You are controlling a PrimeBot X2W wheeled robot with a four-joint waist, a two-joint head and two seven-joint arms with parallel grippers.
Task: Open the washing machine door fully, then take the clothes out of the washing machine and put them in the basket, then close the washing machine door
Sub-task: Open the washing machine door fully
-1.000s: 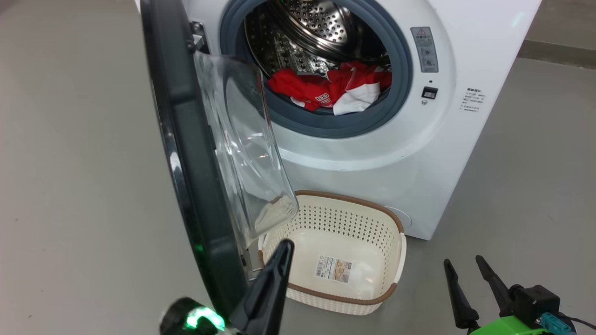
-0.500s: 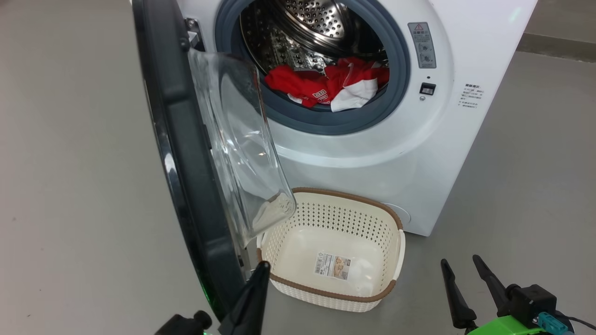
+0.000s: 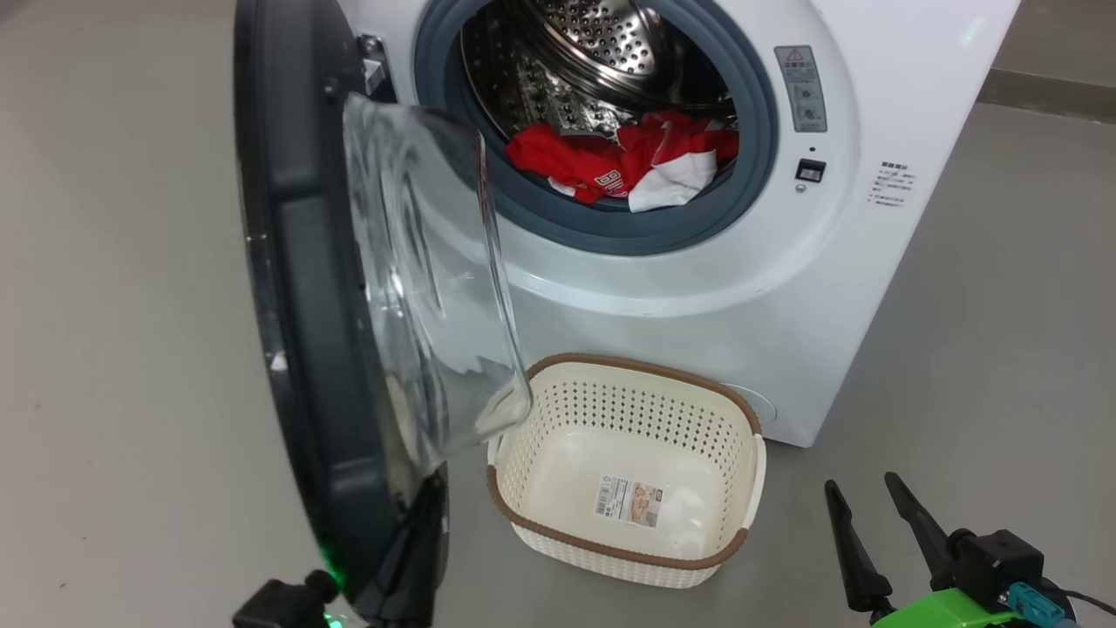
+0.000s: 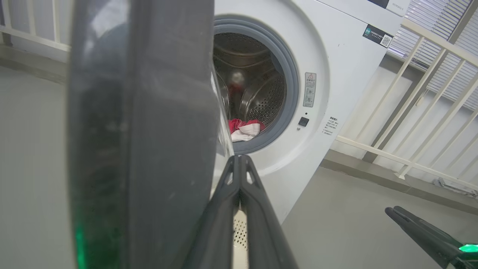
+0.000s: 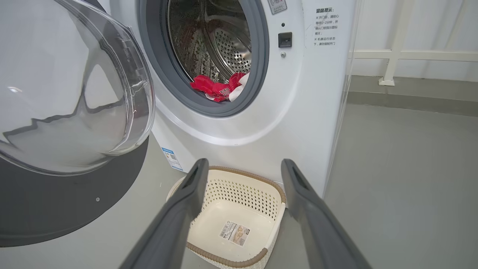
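The washing machine (image 3: pixel 785 288) stands with its door (image 3: pixel 296 305) swung out to the left, black rim edge-on and glass porthole (image 3: pixel 418 288) bulging toward the drum. Red and white clothes (image 3: pixel 623 166) lie at the drum's front lip, also seen as clothes (image 5: pixel 216 87). The cream basket (image 3: pixel 628 366) sits on the floor below the opening with nothing in it but a sticker. My left gripper (image 3: pixel 433 493) is shut, close against the inner side of the door's lower rim; its shut fingertips (image 4: pixel 239 160) show beside the door (image 4: pixel 142 130). My right gripper (image 5: pixel 244 164) hangs open to the right of the basket (image 5: pixel 239 190).
Grey floor stretches left of the door and right of the machine. A white railing (image 4: pixel 410 112) and a low kerb (image 4: pixel 373 175) run behind the machine on the right. My right gripper (image 3: pixel 860 481) stays low at the right, away from the basket.
The door has swung further out to the left. My left gripper has moved left and down along the door's lower rim. The right gripper has stayed put.
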